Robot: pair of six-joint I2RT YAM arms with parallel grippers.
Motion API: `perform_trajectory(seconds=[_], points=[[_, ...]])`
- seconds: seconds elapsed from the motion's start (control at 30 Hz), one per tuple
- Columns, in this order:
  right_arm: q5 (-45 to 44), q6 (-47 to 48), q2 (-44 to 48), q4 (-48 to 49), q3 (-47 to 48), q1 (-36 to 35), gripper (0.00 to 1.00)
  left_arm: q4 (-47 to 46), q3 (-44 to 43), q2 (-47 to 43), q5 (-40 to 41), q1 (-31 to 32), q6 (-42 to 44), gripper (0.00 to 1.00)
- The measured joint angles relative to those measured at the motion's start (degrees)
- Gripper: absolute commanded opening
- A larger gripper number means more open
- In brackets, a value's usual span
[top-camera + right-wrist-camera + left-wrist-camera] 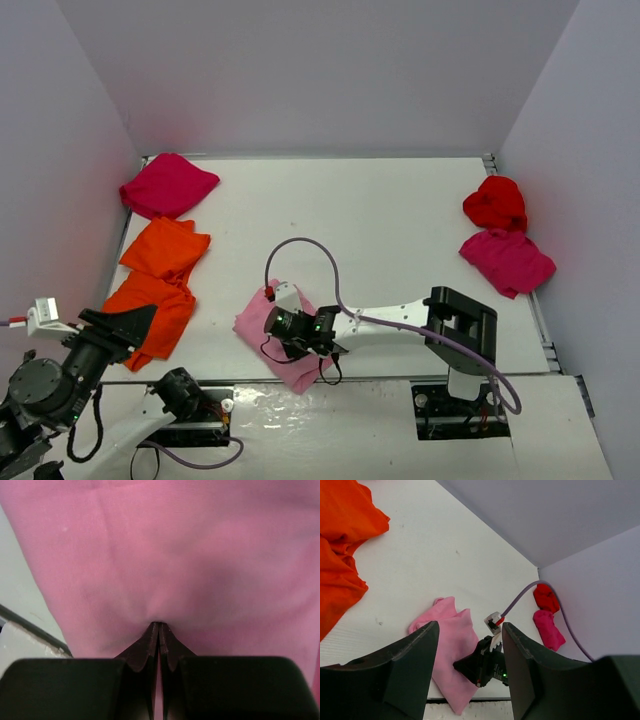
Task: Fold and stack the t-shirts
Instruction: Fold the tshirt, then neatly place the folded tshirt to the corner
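A light pink t-shirt lies crumpled at the near middle of the table, and it fills the right wrist view. My right gripper is shut with its tips pinching a pucker of this cloth; from above it sits over the shirt. My left gripper hangs open and empty at the near left, apart from the pink shirt. Two orange t-shirts lie at the left. One magenta shirt is back left, a red one and another magenta one are at the right.
Grey walls close in the table at the left, back and right. A purple cable loops from the right wrist over the table's middle. The table's near edge runs under the near tip of the pink shirt.
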State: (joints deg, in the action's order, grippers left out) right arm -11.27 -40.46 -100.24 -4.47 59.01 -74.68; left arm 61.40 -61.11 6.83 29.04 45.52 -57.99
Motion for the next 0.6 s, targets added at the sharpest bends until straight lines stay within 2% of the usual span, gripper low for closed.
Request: perform_trajectory(seconds=[0.2, 0.4, 0.6], points=[[0.80, 2.62, -8.81, 2.76, 8.63, 0.50, 0.00, 2.46, -4.82, -1.94, -1.58, -3.28, 3.12, 0.50], [3.94, 5.91, -17.78, 9.56, 18.09, 2.84, 0.00, 3.07, -3.13, -1.97, -6.81, -6.18, 3.97, 0.50], [10.49, 7.62, -24.83, 15.07, 25.84, 9.17, 0.00, 4.17, -1.76, -2.71, -10.04, -7.71, 3.71, 0.50]])
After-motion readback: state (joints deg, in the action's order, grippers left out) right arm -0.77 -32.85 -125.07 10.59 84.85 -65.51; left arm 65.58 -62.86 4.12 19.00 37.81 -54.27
